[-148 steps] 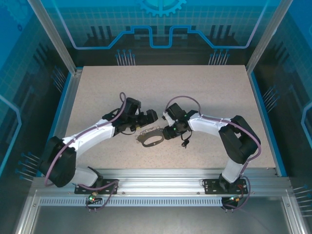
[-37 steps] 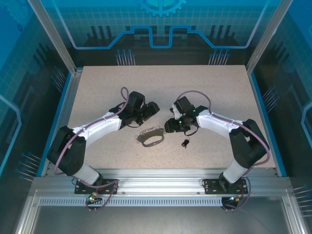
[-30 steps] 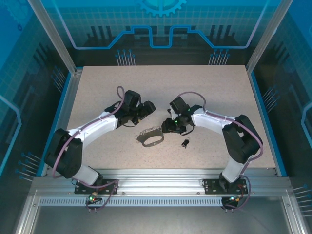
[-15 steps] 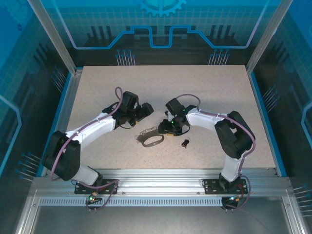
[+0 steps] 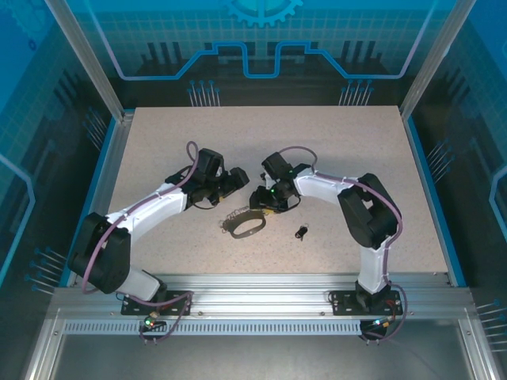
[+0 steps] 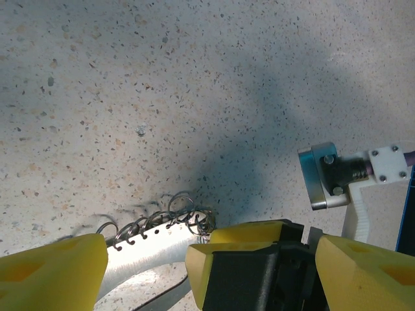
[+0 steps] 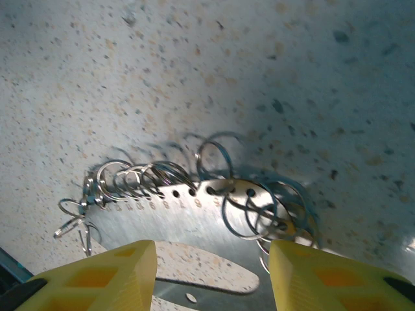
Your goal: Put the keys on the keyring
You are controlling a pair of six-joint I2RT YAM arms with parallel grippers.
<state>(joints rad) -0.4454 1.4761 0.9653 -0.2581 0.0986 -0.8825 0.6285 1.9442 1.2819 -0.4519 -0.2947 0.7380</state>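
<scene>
your right gripper (image 7: 214,275) hangs right over the keyring (image 7: 188,210), jaws parted and nothing clamped between the yellow pads (image 7: 97,275); whether they touch the plate i cannot tell. the left gripper (image 5: 240,177) stands wide open just behind the keyring, holding nothing. the keyring lies flat on the counter (image 5: 341,142) between the two arms, with its fringe of small silvery rings (image 7: 224,155) along the far edge. the keys (image 5: 300,231) sit apart from it on the counter, a little to the right and nearer the bases, with neither gripper on them.

expect the keyring to be a thin, stiff metal plate: light, hard, and likely to skate on the speckled surface if you press one edge (it gives the pads little height to bite). take it across the plain side of the loop, away from the rings, which look loose and apt to flop and tangle. the keys look tiny and light, so pinch the black head and leave the metal bit free for threading.
</scene>
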